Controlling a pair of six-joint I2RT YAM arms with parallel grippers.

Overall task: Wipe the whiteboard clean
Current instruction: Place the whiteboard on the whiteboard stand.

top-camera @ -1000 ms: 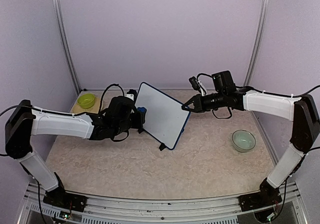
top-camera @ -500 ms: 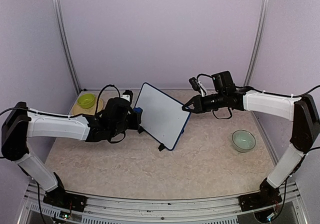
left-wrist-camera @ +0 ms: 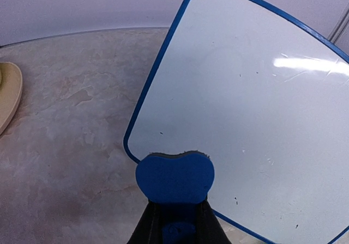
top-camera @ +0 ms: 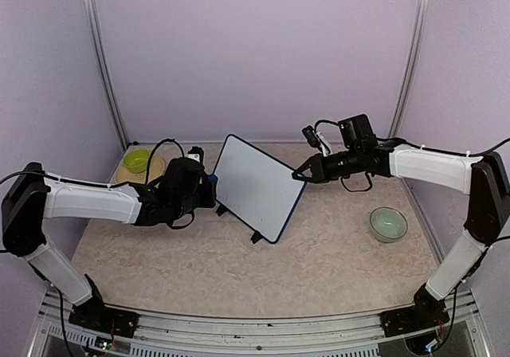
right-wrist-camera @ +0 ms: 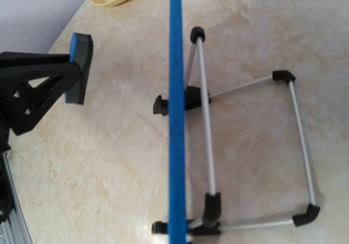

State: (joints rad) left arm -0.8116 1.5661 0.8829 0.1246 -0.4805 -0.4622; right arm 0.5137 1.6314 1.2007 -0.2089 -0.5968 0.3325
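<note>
Small white rectangular whiteboard with a thin dark-blue frame (top-camera: 256,186) is standing tilted on its black-and-silver fold-out legs (right-wrist-camera: 248,146), about mid-table and slightly toward the far side of the beige marble-pattern tabletop (top-camera: 319,269). The face is looking blank, with only a few tiny dark specks showing in the left wrist view.

Left gripper (top-camera: 210,186) is sitting just left of the board's left edge, clamping a small blue eraser block (left-wrist-camera: 174,176) between its fingers. The eraser is pointing at the board's lower-left corner. From the right wrist camera it is sitting apart from the frame edge, with bare table showing between them, so it isn't touching.

Right gripper (top-camera: 302,174) is reaching in from the right, jaws narrowed down and pinching the board's right-hand corner. Its wrist camera is looking straight along the blue frame edge, with the legs splaying out behind.

Small green bowl (top-camera: 137,160) is sitting on a pale yellow dish (top-camera: 155,168) at the far left, behind the left arm. Pale green bowl (top-camera: 388,223) is sitting to the right, well apart from the board.
</note>
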